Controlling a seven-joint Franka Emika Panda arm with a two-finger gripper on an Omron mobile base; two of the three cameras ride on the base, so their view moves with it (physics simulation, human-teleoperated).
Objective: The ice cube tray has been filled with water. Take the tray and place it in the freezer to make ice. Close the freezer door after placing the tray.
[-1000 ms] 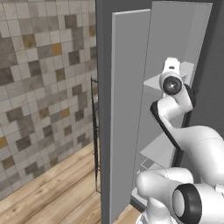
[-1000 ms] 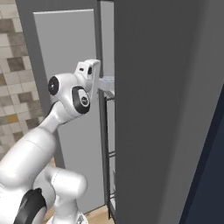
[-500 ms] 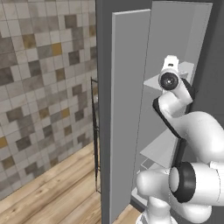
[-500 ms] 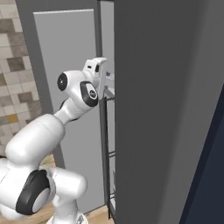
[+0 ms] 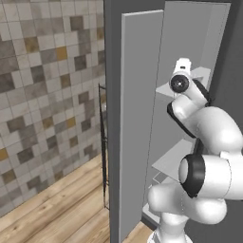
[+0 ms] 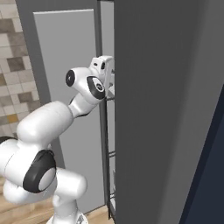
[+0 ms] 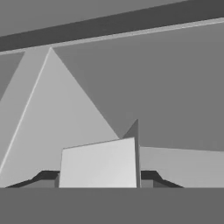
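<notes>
The freezer [image 6: 162, 109] stands with its freezer door [image 5: 137, 118] swung wide, pale inner face towards me. My arm reaches between the pale grey shelves [image 5: 175, 159], and the wrist [image 5: 182, 71] is level with an upper shelf. In the hand view my gripper [image 7: 98, 177] has a dark fingertip [image 7: 43, 176] on each side of a pale flat rectangle, the ice cube tray [image 7: 98, 162], seen end-on above a shelf. Its cells and the water are hidden. From the right, the hand [image 6: 105, 65] is at the cabinet's opening.
A tiled wall [image 5: 47, 95] and a wooden floor [image 5: 57, 209] lie left of the open door. The door's slim dark handle [image 5: 103, 142] juts out on that side. A navy cabinet [image 6: 214, 166] borders the freezer on the right.
The hand has pushed farther into the freezer, slightly higher, with the elbow swinging in behind it. The door has not moved.
</notes>
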